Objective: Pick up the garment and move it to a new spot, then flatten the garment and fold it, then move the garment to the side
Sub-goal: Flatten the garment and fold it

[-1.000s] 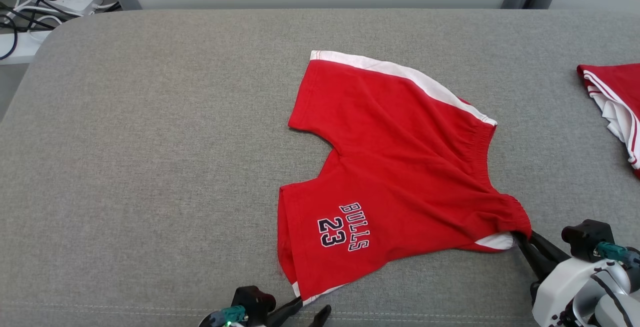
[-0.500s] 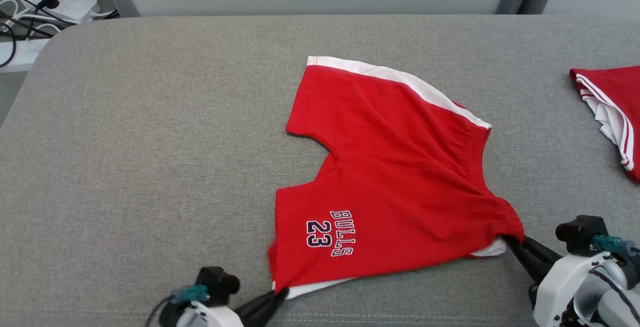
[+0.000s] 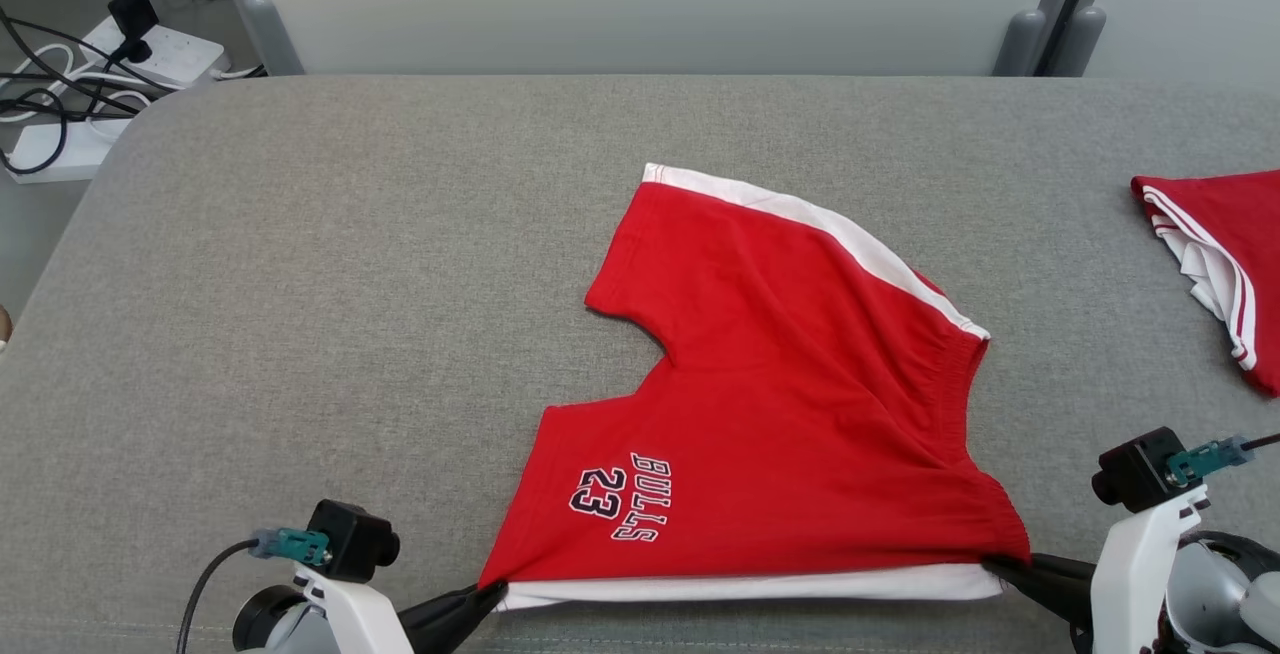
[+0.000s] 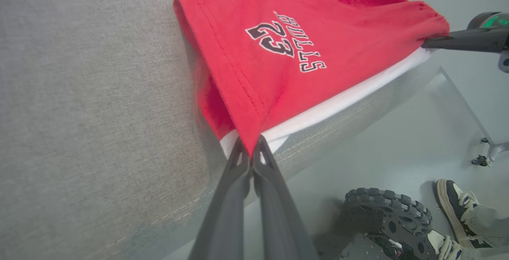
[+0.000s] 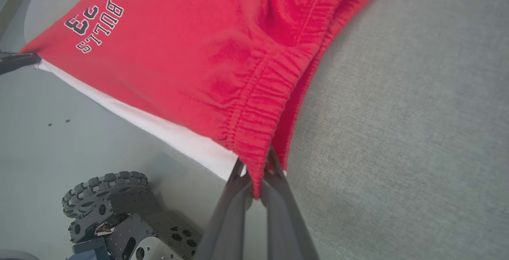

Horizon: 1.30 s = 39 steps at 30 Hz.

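Shorts [image 3: 780, 414], red with a white side stripe and "BULLS 23" print, sit mid-right on the grey padded table [image 3: 300, 334], their near edge pulled taut close to the table's near edge. Left gripper [image 3: 497, 591]: fingers pinched together on the near-left leg hem corner, and the left wrist view shows fabric clamped between the tips. Right gripper [image 3: 992, 566]: fingers closed on the near-right waistband corner, with elastic bunched at the tips. White stripe runs straight between the two grips. Far leg lies flat, angled to the far left. Second red-and-white garment [image 3: 1215, 254] at right edge, well apart. Power strip [image 3: 150, 49] with cables on the floor, far left. Person's shoe [image 4: 451, 200] on the floor beside the robot's wheel [image 4: 387, 212]
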Tool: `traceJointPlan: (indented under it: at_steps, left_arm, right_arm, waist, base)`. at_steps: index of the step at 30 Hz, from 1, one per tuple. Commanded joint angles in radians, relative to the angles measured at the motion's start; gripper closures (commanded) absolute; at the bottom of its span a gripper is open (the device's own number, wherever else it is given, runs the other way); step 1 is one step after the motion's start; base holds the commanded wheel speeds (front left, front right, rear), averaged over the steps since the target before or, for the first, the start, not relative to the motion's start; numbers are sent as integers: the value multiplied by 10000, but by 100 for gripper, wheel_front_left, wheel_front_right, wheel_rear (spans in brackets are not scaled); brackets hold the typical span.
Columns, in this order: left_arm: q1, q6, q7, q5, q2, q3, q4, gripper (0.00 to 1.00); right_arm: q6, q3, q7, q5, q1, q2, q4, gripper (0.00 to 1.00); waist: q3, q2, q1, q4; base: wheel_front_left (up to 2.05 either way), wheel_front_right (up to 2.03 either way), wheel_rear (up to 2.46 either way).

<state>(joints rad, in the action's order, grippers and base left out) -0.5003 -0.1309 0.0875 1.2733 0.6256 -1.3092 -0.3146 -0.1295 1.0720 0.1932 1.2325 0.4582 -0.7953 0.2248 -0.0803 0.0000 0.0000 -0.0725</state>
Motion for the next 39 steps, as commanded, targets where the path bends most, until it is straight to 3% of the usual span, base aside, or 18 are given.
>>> traceJointPlan:
  at_steps: [1, 4, 10, 14, 23, 39]
  left_arm:
    - [-419, 2, -10, 120, 472, 316, 145, 100]
    - [-490, 2, -454, 487, 899, 304, 578, 100]
    - [-1693, 2, -539, 1171, 1905, 663, 1727, 100]
    - [-2865, 2, -783, 1754, 2204, 1151, 2261, 100]
    - [-4896, 2, -1479, 2727, 1776, 2039, 1307, 100]
    - [-7392, 2, -1494, 1815, 1152, 2113, -245, 100]
  right_arm:
    - [-12, -62, 62, 193, 71, -405, -211, 100]
    - [-12, -70, 420, 771, 118, -591, -443, 100]
    - [-12, -671, -53, 1681, 263, -727, -764, 100]
    - [-12, -1208, -290, 2486, 401, -641, -738, 100]
    - [-12, -2409, -859, 3761, 1269, 165, -239, 100]
    - [-12, -3290, -1094, 3793, 3090, 1533, 13, 100]
  waist:
    - [45, 0, 0, -4]
    - [122, 0, 0, 0]
    - [22, 0, 0, -5]
    - [-295, 0, 0, 90]
    - [-1642, 0, 0, 703]
    - [-4147, 0, 0, 1934]
  base:
    - [0, 0, 0]
    - [0, 0, 0]
    - [0, 0, 0]
    - [0, 0, 0]
    - [0, 0, 0]
    - [0, 0, 0]
